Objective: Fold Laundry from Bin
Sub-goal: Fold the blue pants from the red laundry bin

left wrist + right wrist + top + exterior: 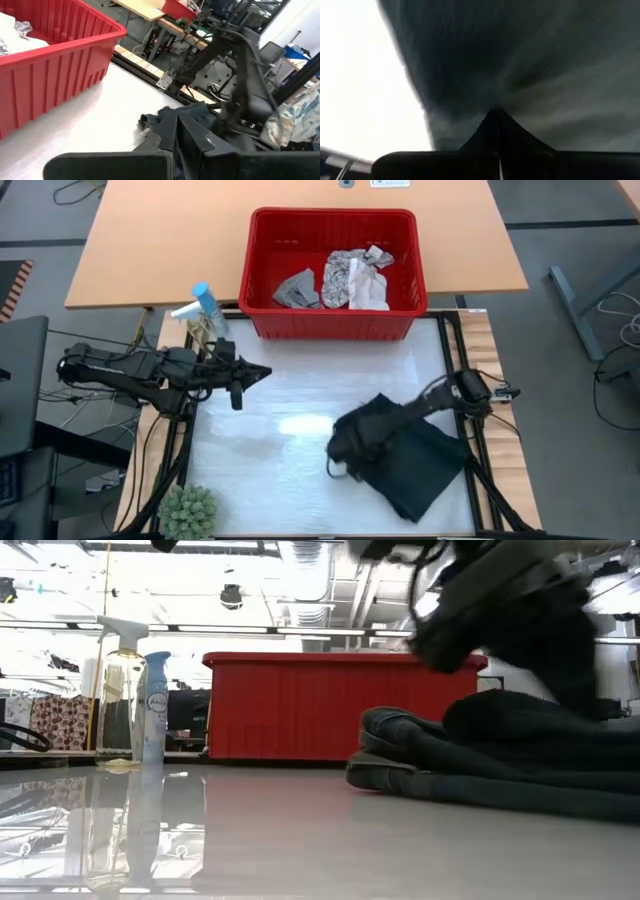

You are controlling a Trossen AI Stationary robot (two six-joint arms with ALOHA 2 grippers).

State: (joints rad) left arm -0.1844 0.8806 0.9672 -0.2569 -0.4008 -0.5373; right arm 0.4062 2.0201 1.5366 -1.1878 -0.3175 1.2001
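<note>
Dark cloth fills the right wrist view, and the right gripper [362,442] is seen against the garment [405,452] with its fingers clenched; whether a fold is pinched between them cannot be told. The garment lies folded on the white mat [300,420], its long axis running from the centre toward the near right corner, so the right arm is much the nearer. The left gripper [240,385], also clenched, hangs empty and well apart over the mat's left side, with the garment to its right. The bin [330,325], rigid ribbed red plastic, stands beyond the mat and holds a patterned cloth [345,278], a grey piece [296,288] and a whitish cloth [370,292], all soft and crumpled. The garment looks thick, limp and matte.
</note>
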